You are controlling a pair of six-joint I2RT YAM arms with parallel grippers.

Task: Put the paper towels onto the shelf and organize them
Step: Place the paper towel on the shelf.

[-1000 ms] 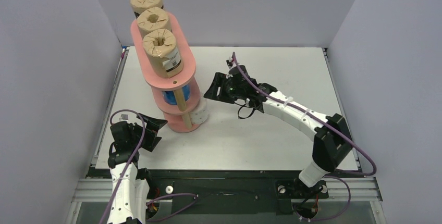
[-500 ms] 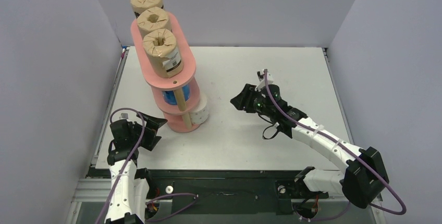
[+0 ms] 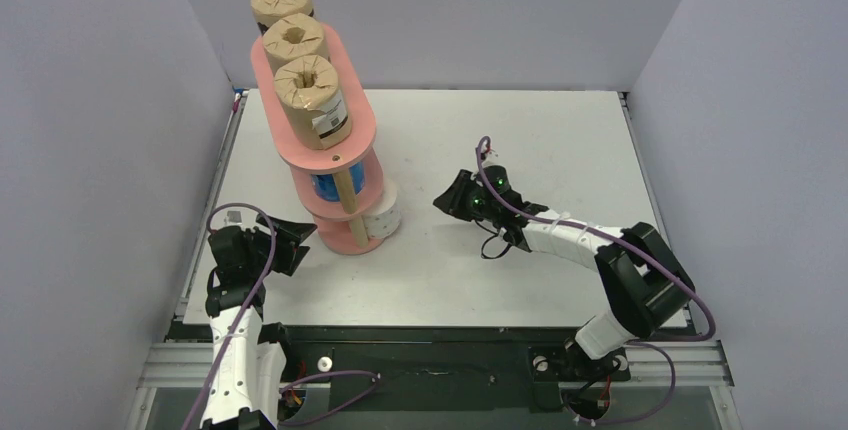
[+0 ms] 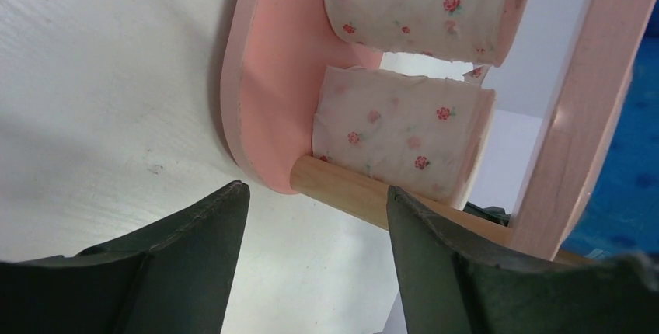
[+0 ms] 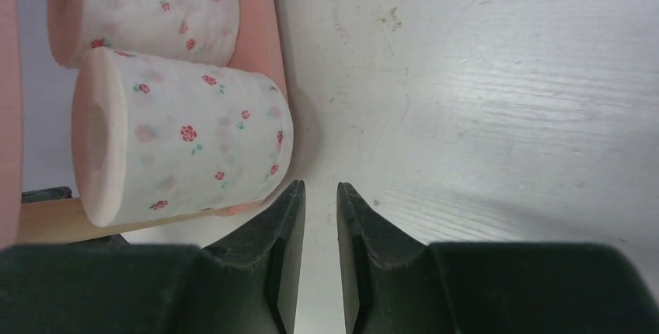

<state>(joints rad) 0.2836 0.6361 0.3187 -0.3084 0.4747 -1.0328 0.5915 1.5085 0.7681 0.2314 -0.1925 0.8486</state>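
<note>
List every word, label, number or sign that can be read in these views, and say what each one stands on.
No text can be read in any view.
Front brown roll: white label with black print on its side, too small to read.
Blue roll: nothing legible.
White rolls: only a red rose pattern, no words.
Shelf: no marking seen.

White arm links, black joints, looping purple cables
</note>
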